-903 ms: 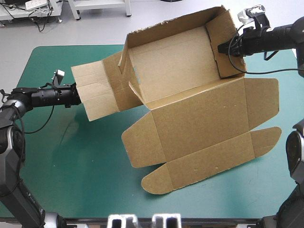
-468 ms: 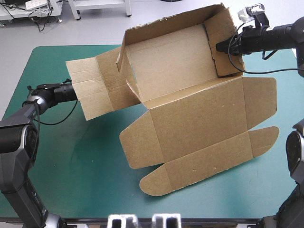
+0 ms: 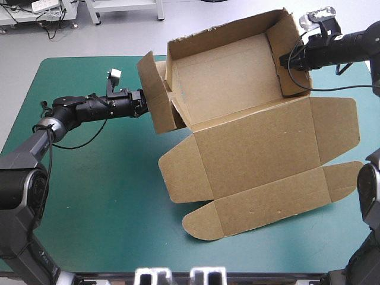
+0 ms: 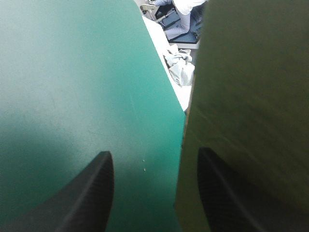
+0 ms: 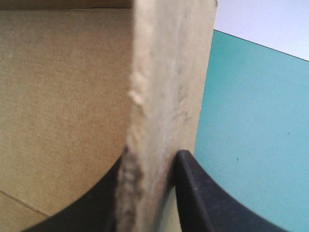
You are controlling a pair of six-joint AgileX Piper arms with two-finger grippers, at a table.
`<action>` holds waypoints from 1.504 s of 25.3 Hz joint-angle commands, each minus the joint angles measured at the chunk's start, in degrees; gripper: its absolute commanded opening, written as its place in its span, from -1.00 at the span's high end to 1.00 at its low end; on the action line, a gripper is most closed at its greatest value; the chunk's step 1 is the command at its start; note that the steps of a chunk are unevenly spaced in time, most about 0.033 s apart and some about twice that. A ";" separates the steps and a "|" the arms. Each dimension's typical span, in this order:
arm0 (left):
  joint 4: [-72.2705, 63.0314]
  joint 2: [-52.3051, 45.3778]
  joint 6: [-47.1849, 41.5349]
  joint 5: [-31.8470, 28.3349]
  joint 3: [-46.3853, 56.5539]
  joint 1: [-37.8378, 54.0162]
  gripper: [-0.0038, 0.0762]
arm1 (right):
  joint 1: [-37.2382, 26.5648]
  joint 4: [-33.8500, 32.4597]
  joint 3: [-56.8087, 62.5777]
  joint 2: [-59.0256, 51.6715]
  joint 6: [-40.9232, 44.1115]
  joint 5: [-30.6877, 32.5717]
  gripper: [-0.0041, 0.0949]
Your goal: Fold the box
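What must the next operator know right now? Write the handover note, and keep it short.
Left gripper: jaws open, against the box's left end flap, whose edge lies between them.
Right gripper: jaws shut on the right end wall.
Box: tray part at the table's far edge, lid flat on the cover.
Done: far wall and right end wall are up; left end flap stands raised.
Left: fold that flap in and tuck it.
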 commanded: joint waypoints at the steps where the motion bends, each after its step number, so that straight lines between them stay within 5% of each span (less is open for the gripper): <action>1: -4.75 -5.83 0.32 7.46 -1.55 -0.46 -0.11 | 1.20 2.58 -1.90 -3.13 0.69 -2.79 0.96; 20: 1.56 -10.71 -4.73 7.31 -4.86 -1.29 -0.15 | 6.80 -0.97 -1.90 -0.05 4.78 -8.22 0.96; 24: 5.59 -10.71 -8.45 3.25 -7.95 -1.75 -0.15 | 7.42 -1.41 -1.90 -0.05 5.36 -8.10 0.96; 29: 20.05 -10.71 -19.93 -10.73 -16.36 -6.72 -0.15 | 11.76 -8.24 -1.90 -0.05 8.83 -13.26 0.96; 34: 50.01 -10.71 -41.77 -23.82 -22.16 -14.30 -0.06 | 15.30 -11.36 -1.90 -0.05 13.96 -16.65 0.96; 38: 67.43 -9.12 -58.35 -26.77 -22.16 -17.85 -0.06 | 15.70 -9.01 -1.90 -0.05 15.32 -16.55 0.96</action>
